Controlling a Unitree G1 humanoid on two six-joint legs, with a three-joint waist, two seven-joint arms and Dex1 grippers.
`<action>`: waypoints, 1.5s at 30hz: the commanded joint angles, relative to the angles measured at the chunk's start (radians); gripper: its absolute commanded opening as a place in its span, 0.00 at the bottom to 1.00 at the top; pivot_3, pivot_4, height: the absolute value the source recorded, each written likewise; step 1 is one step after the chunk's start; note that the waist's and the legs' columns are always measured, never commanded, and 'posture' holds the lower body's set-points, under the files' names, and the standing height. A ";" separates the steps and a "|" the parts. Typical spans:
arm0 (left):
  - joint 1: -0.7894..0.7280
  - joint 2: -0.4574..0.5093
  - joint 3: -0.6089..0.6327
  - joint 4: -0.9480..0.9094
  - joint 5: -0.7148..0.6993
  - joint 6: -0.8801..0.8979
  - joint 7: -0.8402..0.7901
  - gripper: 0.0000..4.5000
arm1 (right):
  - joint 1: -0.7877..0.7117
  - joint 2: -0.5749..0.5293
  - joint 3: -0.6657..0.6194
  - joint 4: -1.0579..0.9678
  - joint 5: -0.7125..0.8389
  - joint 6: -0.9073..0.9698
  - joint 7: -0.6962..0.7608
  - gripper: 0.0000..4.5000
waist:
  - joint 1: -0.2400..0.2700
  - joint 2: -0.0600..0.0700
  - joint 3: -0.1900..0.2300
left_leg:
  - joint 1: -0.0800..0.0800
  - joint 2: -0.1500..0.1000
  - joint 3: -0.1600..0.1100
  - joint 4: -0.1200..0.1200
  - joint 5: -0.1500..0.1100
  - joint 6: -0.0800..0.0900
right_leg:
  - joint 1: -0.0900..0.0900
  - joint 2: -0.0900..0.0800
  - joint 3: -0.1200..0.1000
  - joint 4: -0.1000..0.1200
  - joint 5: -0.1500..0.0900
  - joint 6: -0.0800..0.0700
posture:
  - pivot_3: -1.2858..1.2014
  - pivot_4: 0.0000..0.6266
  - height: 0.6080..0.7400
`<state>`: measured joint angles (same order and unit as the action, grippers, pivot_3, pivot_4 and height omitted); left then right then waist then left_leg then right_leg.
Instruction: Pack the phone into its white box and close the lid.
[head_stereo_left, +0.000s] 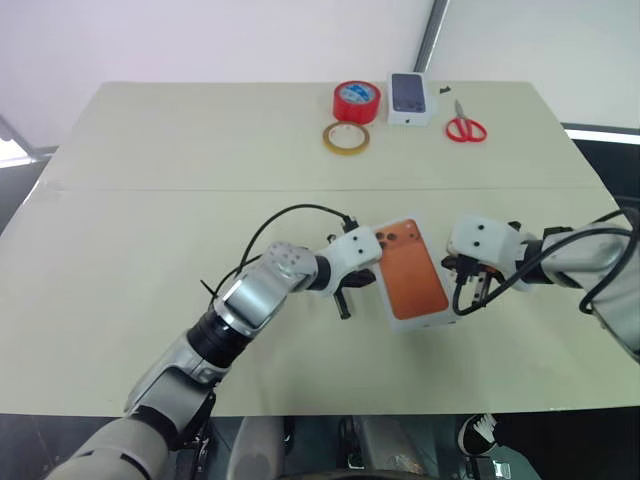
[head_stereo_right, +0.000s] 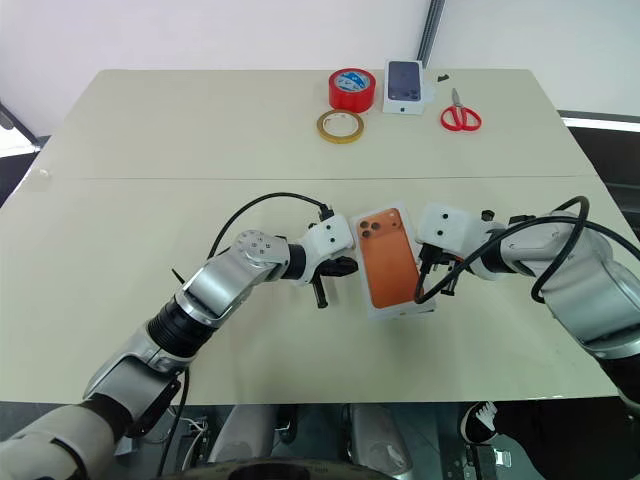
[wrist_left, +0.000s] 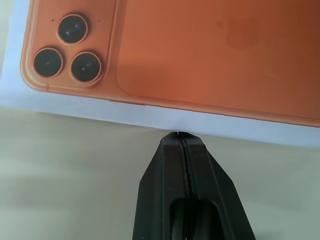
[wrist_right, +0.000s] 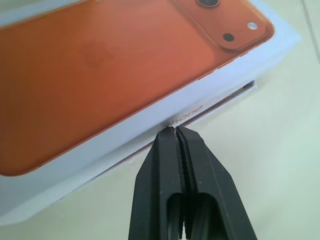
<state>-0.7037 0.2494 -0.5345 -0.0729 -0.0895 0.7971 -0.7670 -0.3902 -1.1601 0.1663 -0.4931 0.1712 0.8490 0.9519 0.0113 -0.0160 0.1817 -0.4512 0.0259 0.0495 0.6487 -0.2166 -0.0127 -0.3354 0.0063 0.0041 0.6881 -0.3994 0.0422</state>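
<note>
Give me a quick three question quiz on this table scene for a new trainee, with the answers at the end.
1. True or false: both claws are open.
2. What lies between the left claw and the right claw?
A. scissors
B. box with orange phone face
C. tape rolls
3. Which far-edge item lies nearest the robot's right?

Key:
1. False; both are shut, tips at the white box's long sides.
2. B; the phone's box.
3. The red scissors, beyond the small box, red tape and yellow tape.
</note>
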 joint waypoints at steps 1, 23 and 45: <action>-0.038 -0.038 0.001 -0.033 -0.007 -0.045 -0.008 0.00 | 0.015 -0.005 -0.021 -0.044 0.006 -0.020 0.011 0.01 | -0.001 0.000 0.000 | 0.000 0.000 0.000 0.000 0.000 0.000 | 0.000 0.000 0.000 0.000 0.000 0.000 | 0.52 0.24 1.00; -0.044 -0.046 0.019 -0.050 -0.004 -0.040 -0.013 0.00 | 0.029 0.033 -0.015 0.024 -0.040 -0.021 -0.011 0.01 | 0.000 0.000 0.000 | 0.000 0.000 0.000 0.000 0.000 0.000 | 0.000 0.000 0.000 0.000 0.000 0.000 | 0.52 0.24 1.00; -0.026 -0.052 0.044 -0.005 0.003 -0.016 0.031 0.00 | 0.045 0.041 -0.019 0.059 -0.070 -0.037 -0.016 0.01 | 0.000 0.000 0.000 | 0.000 0.000 0.000 0.001 0.000 0.000 | 0.000 0.000 0.000 0.001 0.000 0.000 | 0.52 0.24 1.00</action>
<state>-0.7196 0.2137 -0.5215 -0.0599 -0.0765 0.7934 -0.7454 -0.3434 -1.1200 0.1606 -0.4269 0.1028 0.8284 0.9354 0.0109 -0.0156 0.1814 -0.4510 0.0258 0.0495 0.6494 -0.2166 -0.0128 -0.3354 0.0064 0.0041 0.6893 -0.3995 0.0422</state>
